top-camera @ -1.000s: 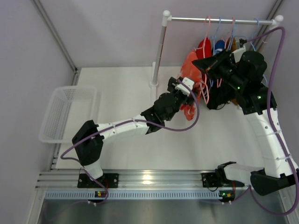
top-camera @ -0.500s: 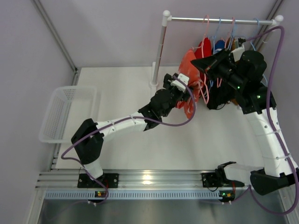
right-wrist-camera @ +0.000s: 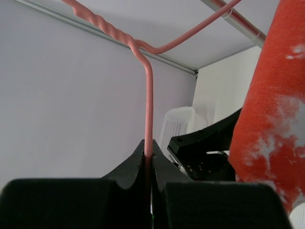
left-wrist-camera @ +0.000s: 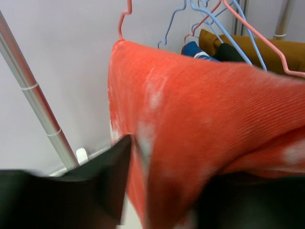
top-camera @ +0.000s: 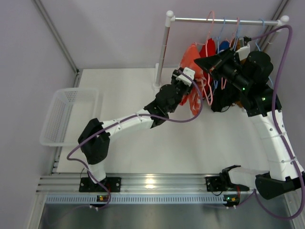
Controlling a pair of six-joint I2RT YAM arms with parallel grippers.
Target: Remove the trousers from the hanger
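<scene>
Brown garment (left-wrist-camera: 279,51) and rack pole (left-wrist-camera: 34,98) flank the orange-red trousers (left-wrist-camera: 200,119) on pink hanger (right-wrist-camera: 148,95).

The trousers (top-camera: 190,58) drape over a hanger (right-wrist-camera: 148,95) on the rail (top-camera: 224,20), basket (top-camera: 47,130) far left.

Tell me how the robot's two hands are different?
The right gripper is shut tight on the thin wire of the pink hanger. The left gripper has its fingers apart, with the orange-red trousers between them. The right gripper meets hard wire, the left gripper soft cloth. Both have black fingers.
</scene>
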